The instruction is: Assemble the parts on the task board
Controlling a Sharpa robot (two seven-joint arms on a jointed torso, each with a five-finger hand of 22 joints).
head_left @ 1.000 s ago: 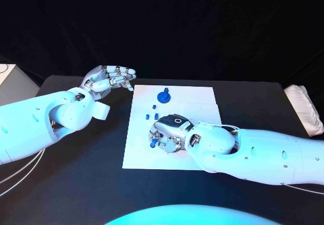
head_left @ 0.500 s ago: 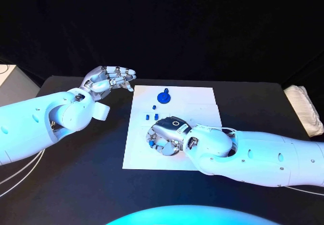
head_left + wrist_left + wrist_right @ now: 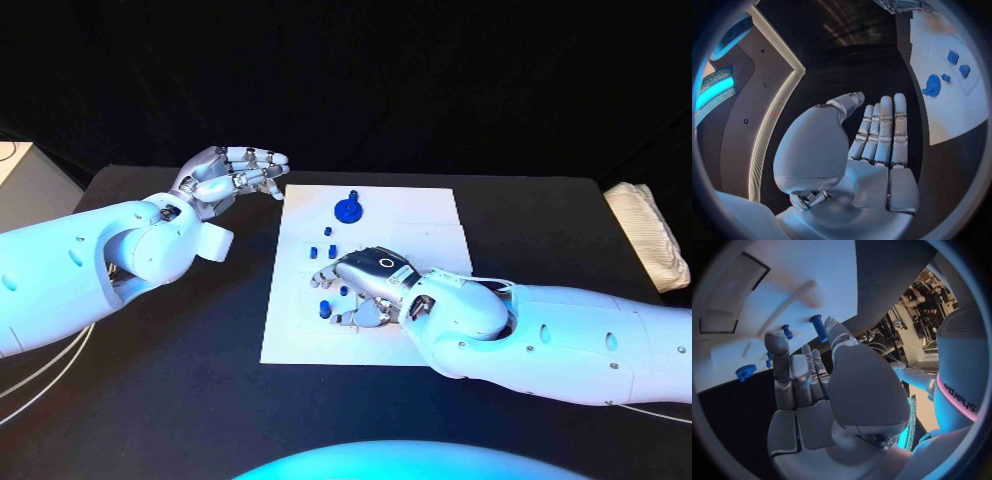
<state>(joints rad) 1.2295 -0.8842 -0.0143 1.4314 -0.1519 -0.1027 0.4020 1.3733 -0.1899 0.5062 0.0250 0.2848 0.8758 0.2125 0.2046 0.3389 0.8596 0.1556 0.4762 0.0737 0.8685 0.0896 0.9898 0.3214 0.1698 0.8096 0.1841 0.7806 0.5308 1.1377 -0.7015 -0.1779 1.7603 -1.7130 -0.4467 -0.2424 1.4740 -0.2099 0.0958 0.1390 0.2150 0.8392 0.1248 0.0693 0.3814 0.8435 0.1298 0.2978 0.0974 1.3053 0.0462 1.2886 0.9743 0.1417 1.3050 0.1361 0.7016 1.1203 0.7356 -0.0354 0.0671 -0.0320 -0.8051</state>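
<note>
The white task board lies mid-table. A round blue part sits near its far edge, with three small blue parts just in front of it. My right hand hovers low over the board's left half with fingers stretched out and nothing gripped. In the right wrist view a blue peg stands on the board right beside the thumb tip. Two blue pieces show at its fingertips. My left hand is raised beyond the board's far-left corner, holding nothing; the left wrist view has the round part.
A folded white cloth lies at the table's right edge. A pale box stands off the table's left side. Bare black table surrounds the board.
My right hand has crept a little toward the board's right edge and its fingers have opened out. The left hand's fingers are curled as before.
</note>
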